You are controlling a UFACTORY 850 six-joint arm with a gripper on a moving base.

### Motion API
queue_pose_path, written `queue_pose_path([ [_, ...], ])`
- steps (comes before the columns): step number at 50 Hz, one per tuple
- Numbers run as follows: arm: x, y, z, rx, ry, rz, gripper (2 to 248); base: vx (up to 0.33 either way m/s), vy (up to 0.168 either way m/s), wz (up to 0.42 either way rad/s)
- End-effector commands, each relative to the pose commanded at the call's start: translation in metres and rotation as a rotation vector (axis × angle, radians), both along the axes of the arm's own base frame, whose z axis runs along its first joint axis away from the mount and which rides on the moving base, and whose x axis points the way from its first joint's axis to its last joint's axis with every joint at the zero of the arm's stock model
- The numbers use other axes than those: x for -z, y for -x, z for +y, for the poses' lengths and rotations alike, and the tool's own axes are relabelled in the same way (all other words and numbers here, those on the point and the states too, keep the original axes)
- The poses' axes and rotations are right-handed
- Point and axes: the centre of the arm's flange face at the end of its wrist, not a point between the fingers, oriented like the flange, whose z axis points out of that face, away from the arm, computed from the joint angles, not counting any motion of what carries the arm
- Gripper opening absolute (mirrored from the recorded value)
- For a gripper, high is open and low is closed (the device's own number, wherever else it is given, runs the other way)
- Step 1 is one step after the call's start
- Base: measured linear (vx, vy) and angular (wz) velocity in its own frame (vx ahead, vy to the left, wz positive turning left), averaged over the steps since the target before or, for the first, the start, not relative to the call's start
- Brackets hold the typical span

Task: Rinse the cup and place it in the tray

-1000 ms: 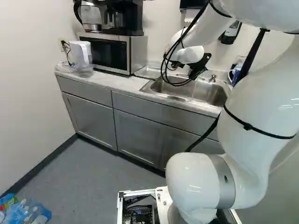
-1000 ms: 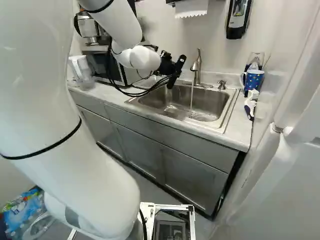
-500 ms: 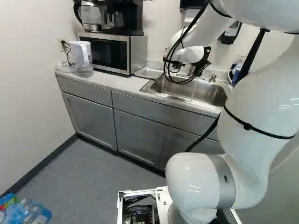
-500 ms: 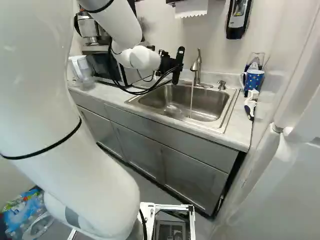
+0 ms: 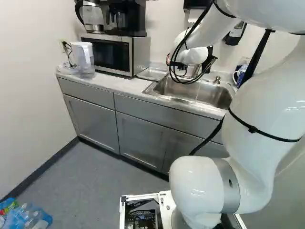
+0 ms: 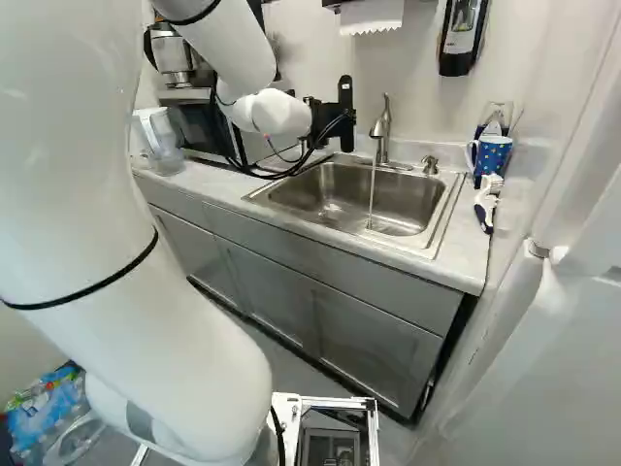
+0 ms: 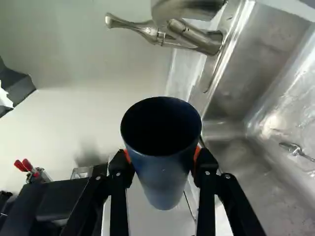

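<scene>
1. Pinching the cup (image 7: 162, 152) from two sides, the gripper (image 6: 335, 116) has an orange pad (image 7: 198, 153) against either wall; the fingers stand apart by the cup's width.
2. Cup: dark blue, tapered, its round mouth turned toward the wrist camera. Interior is in deep shadow; contents cannot be told. In the base views it cannot be made out from the black gripper parts.
3. Arm (image 6: 281, 114): reaches over the counter (image 5: 114, 82), with the gripper near the faucet (image 6: 381, 131) and apart from it.
4. Faucet: running. A thin stream of water (image 6: 372, 199) falls into the sink (image 6: 408, 194), to the right of the gripper in the right base view.
5. Sink: metal, wet inside, with a spoon (image 7: 294, 149) lying in it.
6. Tray (image 5: 151, 74): shallow, metal, set on the counter between the microwave (image 5: 112, 53) and the sink. The cup is in the gripper, not in the tray.
7. Beyond the sink, at the right of the right base view: a blue spotted mug (image 6: 493, 155), with a white and dark brush (image 6: 484, 209) just beside it.
8. Pitcher (image 5: 83, 57): upright on the counter, beside the microwave.
</scene>
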Motion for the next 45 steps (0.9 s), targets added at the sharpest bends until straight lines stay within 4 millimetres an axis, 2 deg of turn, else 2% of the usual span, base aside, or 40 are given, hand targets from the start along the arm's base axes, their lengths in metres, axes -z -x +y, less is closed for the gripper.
queue_pose_path([
  [45,0.0000,0.0000,0.0000,-0.123,0.448,0.086,126,0.000,0.000,0.000],
])
